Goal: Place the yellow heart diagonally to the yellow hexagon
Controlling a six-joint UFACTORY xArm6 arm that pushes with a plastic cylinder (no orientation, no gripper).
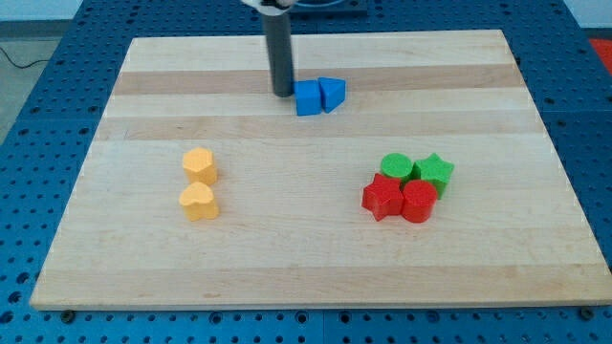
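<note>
The yellow hexagon (200, 164) sits left of the board's middle. The yellow heart (199, 203) lies directly below it, touching or almost touching it. My tip (283, 93) is at the view's top centre, far up and to the right of both yellow blocks. It stands right beside the left edge of a blue cube (308, 97).
A blue triangular block (332, 93) touches the blue cube's right side. At the right, a tight cluster holds a green cylinder (397, 168), a green star (434, 172), a red star (383, 198) and a red cylinder (419, 202). The wooden board (316, 258) lies on a blue perforated table.
</note>
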